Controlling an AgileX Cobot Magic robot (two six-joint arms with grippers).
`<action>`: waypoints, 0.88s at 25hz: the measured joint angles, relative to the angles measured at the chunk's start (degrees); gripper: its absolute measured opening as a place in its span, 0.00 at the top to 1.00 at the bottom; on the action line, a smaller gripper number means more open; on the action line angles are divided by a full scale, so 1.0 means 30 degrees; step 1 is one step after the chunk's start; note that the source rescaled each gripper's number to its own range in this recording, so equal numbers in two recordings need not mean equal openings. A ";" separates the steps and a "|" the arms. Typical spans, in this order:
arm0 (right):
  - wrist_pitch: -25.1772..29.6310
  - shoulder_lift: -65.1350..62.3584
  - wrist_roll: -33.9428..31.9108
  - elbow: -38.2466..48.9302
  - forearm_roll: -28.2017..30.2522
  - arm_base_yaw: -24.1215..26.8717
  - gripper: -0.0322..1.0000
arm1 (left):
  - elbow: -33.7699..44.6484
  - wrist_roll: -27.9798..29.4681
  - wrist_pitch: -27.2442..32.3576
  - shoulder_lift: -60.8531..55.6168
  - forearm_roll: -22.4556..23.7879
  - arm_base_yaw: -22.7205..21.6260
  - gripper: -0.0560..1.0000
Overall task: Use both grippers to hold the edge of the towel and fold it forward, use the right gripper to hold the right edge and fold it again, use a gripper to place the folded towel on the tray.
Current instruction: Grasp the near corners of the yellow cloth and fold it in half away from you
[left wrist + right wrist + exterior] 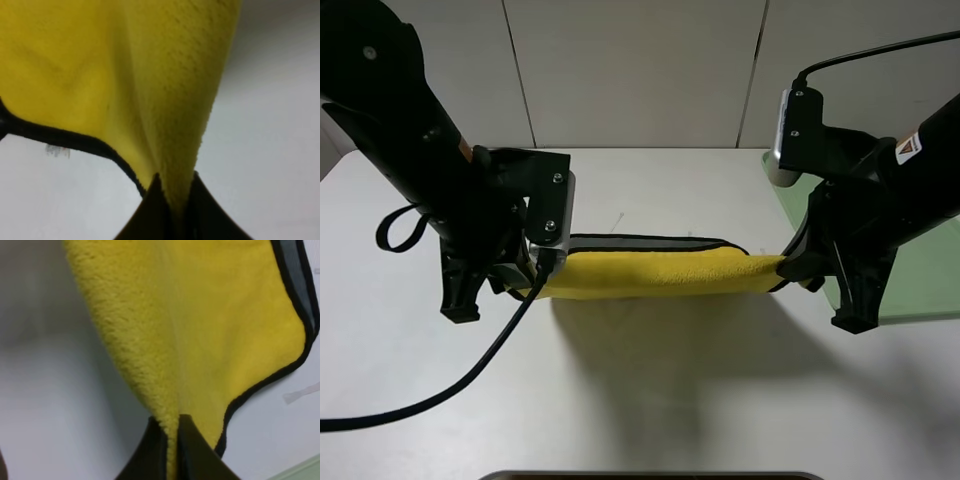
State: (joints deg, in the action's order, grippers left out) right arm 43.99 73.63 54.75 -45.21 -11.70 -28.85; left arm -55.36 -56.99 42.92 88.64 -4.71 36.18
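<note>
First fold in hand: towel (660, 272) held taut just over the table (640, 410).
Left gripper (172, 205) and right gripper (171, 440) each clamp a towel end; next I must sweep both forward evenly.

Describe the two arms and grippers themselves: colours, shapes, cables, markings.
The left arm and right arm are thick, black and jointed. Each carries a grey-white box with a black cable, plus a small sticker. The left gripper and right gripper have black tapering fingers.

White table (650, 400) — pale panelled wall (630, 70)
</note>
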 joint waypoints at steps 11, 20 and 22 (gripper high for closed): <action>-0.0029 0.0000 -0.0298 0.0000 -0.0069 0.0000 0.97 | 0.0000 0.1229 -0.0948 -0.0154 0.1719 0.0015 0.94; -0.0905 0.0017 -0.1405 0.0000 0.1063 0.0000 0.97 | 0.0000 0.1437 -0.2793 -0.0154 0.2213 0.0015 0.94; -0.1251 0.0136 -0.1877 0.0000 0.1496 0.0000 0.97 | 0.0000 0.1437 -0.3310 -0.0154 0.2300 0.0015 0.94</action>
State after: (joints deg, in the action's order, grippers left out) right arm 40.24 74.04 49.12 -45.21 -7.22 -28.85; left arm -55.36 -52.68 32.99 88.18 2.19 36.22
